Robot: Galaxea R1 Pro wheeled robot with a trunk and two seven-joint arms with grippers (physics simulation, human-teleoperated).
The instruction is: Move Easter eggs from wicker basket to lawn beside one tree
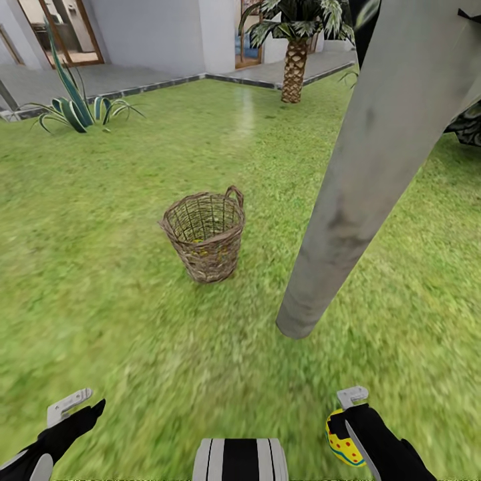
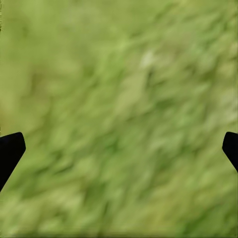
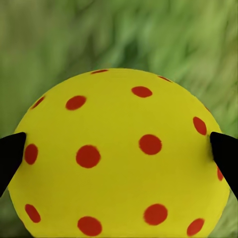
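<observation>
With one Easter egg pinched in my right gripper, what matters now is where the tree stands from that hand: its pale grey trunk meets the lawn at about twelve o'clock from my right gripper, a touch toward eleven, near but not touching. In my right wrist view the egg, yellow with red dots, sits between my two dark fingertips, one pressing each flank, so the jaws are clamped on it with blurred grass behind. I cannot tell how its long axis lies; from the wrist it looks nearly round. My left gripper hangs low at the other side, and in its wrist view the fingertips stand wide apart with nothing but grass between them, so that hand is empty and spread. The wicker basket stands upright on the lawn at roughly eleven o'clock from my right hand, farther out than the foot of the trunk and just beside it toward nine o'clock; through the weave I see a yellow glint low inside, so I judge something is left in there, though I cannot count. My right arm is clearly the nearer one to the trunk, so I judge the coming move is a short reach forward and down to set this egg on the grass by the trunk's foot, low enough that it won't roll away.
</observation>
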